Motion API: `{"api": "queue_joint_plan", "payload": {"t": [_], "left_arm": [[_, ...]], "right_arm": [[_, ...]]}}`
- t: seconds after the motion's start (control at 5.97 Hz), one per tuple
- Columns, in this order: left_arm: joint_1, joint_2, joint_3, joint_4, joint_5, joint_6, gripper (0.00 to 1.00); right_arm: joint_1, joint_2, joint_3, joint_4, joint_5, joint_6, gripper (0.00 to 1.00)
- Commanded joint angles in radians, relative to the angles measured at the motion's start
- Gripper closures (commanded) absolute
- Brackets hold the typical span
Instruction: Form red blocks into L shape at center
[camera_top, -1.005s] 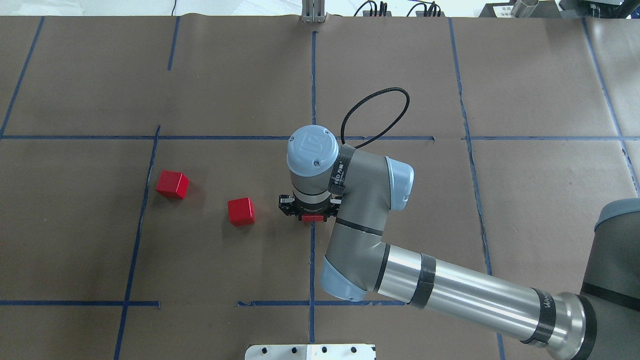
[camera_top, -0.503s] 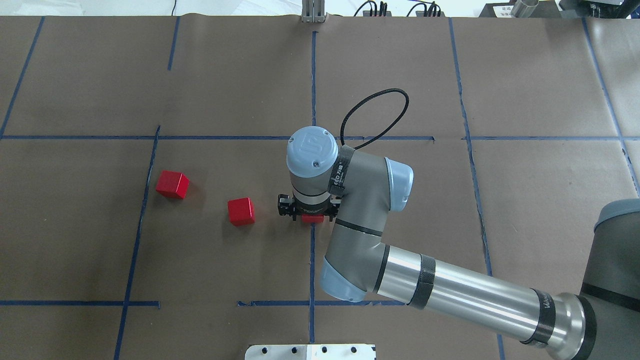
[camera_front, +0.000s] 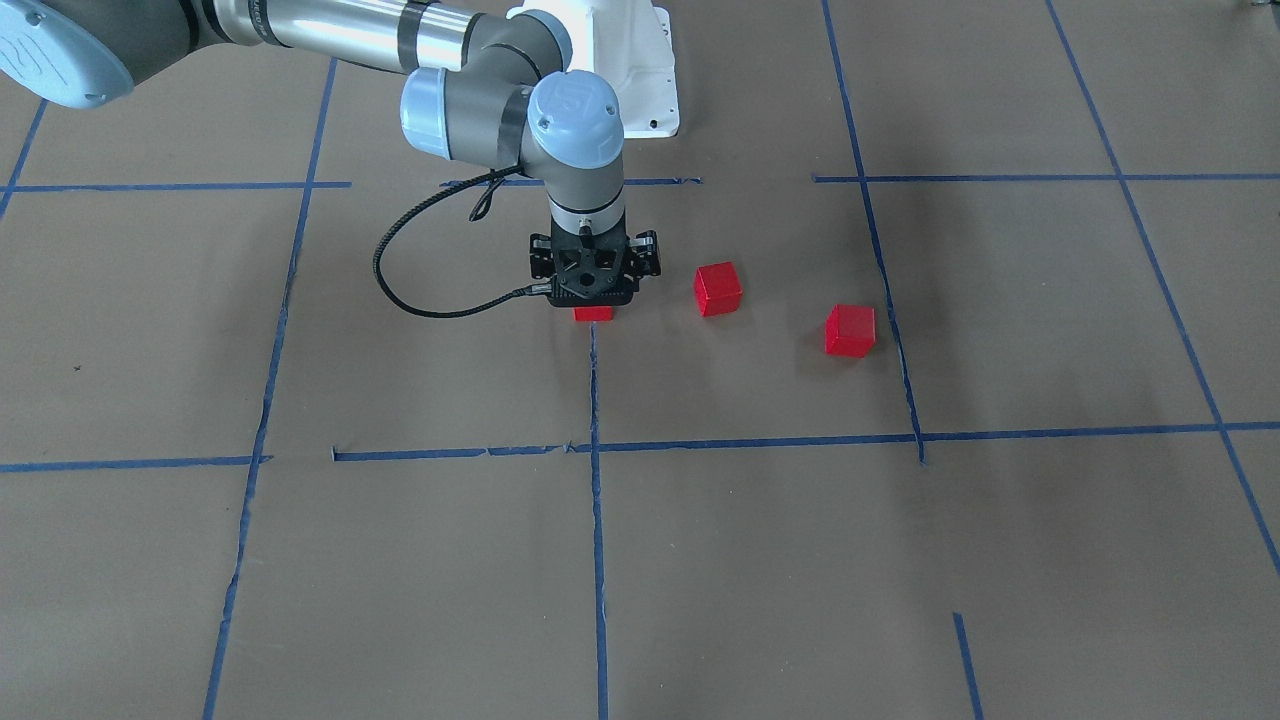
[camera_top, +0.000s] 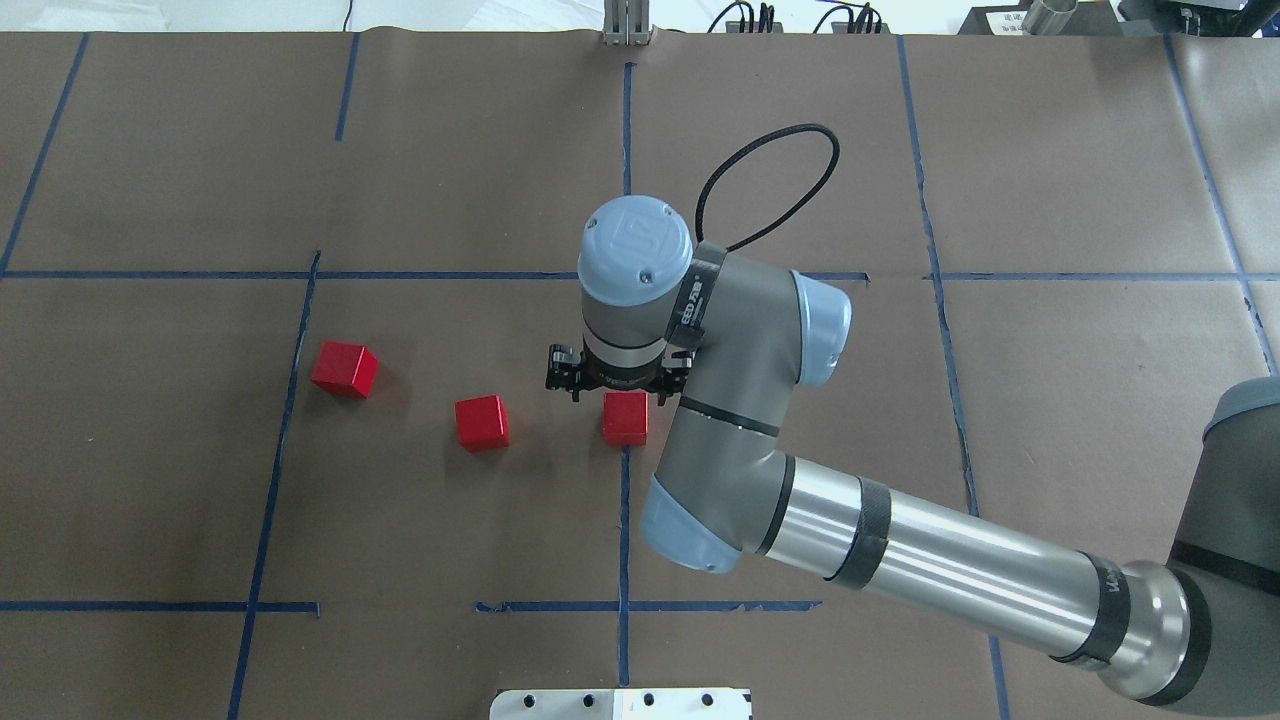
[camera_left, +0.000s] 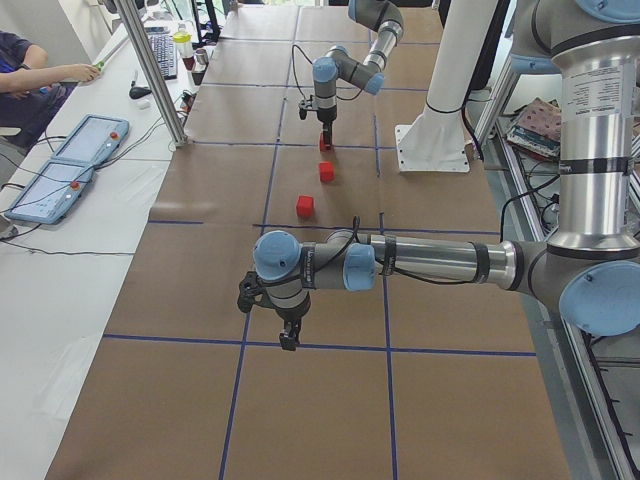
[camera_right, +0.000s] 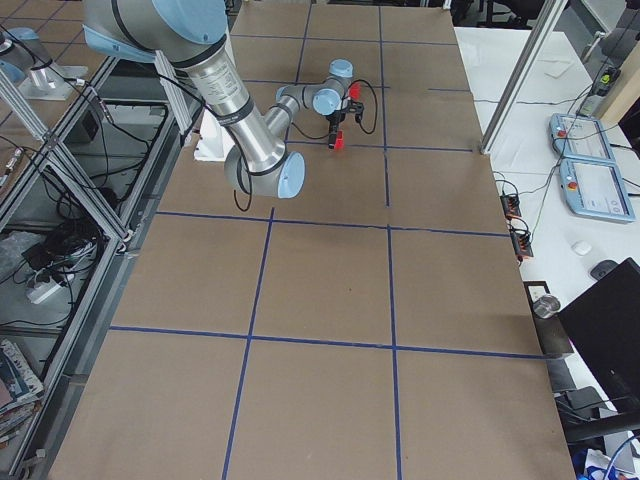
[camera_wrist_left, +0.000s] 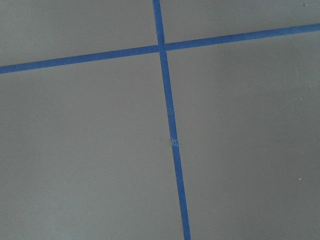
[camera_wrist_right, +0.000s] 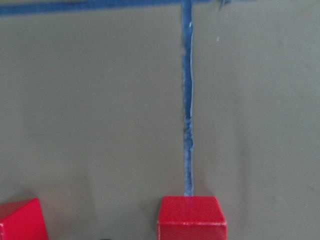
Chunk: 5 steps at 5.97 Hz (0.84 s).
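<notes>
a: front-facing view, how do the right jaws stand?
b: apart, clamped on nothing, hanging just above the first red block (camera_front: 593, 313). it sits on the table (camera_front: 420, 560) inside the center (camera_front: 760, 390), on the blue tape line (camera_front: 594, 390).
a: overhead?
b: the second red block (camera_top: 482, 423) lies near the jaws on the robot's left. the third red block (camera_top: 345, 369) is farther out the same way. none touch.
a: left side view?
b: the left jaws hang over the table, well apart from the blocks. spread or closed, i cannot tell.
a: right wrist view?
b: the first red block straddles the tape below the jaws.
</notes>
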Motion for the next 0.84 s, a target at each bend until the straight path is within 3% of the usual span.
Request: {"api": "queue_joint_plan", "payload": {"t": [0.0,0.17,0.5,0.67], "left_arm": [[0.0,-0.001,-0.015,0.002,0.003,-0.002,0.0],[0.0,-0.001,-0.017,0.002,0.004,-0.002,0.0],[0.0,-0.004,-0.014,-0.029,0.004,-0.008,0.0],[0.002,-0.019,-0.008,-0.105,0.004,-0.008,0.0]], "right_arm": [[0.163,-0.011,0.064,-0.09,0.092,-0.11,0.0],[0.266,-0.061,0.073,-0.095,0.175,-0.226,0.0],[0.485,-0.282,0.2,-0.098,0.332,-0.525,0.0],[0.59,-0.375,0.215,-0.098,0.357,-0.723,0.0]]}}
